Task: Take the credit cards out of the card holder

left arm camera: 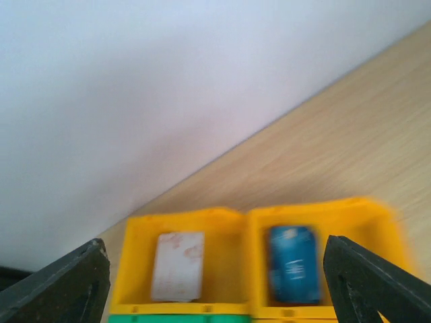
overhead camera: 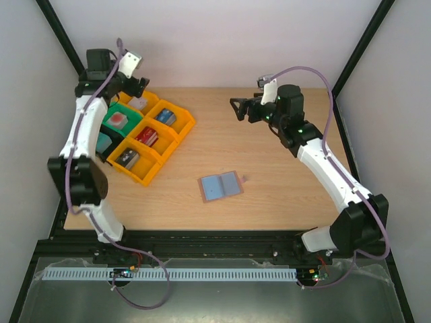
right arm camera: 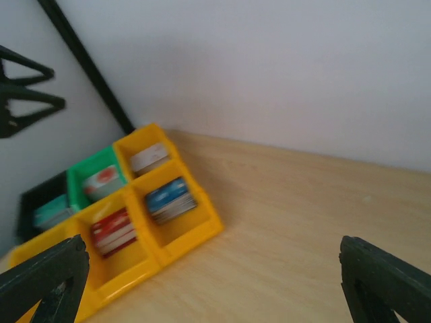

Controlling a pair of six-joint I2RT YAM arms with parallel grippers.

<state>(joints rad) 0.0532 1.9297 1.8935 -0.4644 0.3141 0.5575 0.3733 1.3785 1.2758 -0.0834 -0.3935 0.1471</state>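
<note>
The card holder (overhead camera: 238,184) lies open and flat near the middle of the table, tan-brown at its rim. Light blue-grey credit cards (overhead camera: 217,186) show on its two halves. Neither wrist view shows it. My left gripper (overhead camera: 136,87) hovers at the far left over the back yellow bins, fingers wide open and empty (left arm camera: 215,289). Below it are a white card stack (left arm camera: 177,266) and a blue one (left arm camera: 294,264). My right gripper (overhead camera: 238,108) hangs open and empty at the far centre, pointing left, well beyond the holder (right arm camera: 215,289).
Yellow bins (overhead camera: 176,132) (right arm camera: 202,232), a green bin (overhead camera: 111,113) and a black one (overhead camera: 103,149) hold stacks of coloured cards at the far left. Black frame posts run up both back corners. A small speck (overhead camera: 244,178) lies just right of the holder.
</note>
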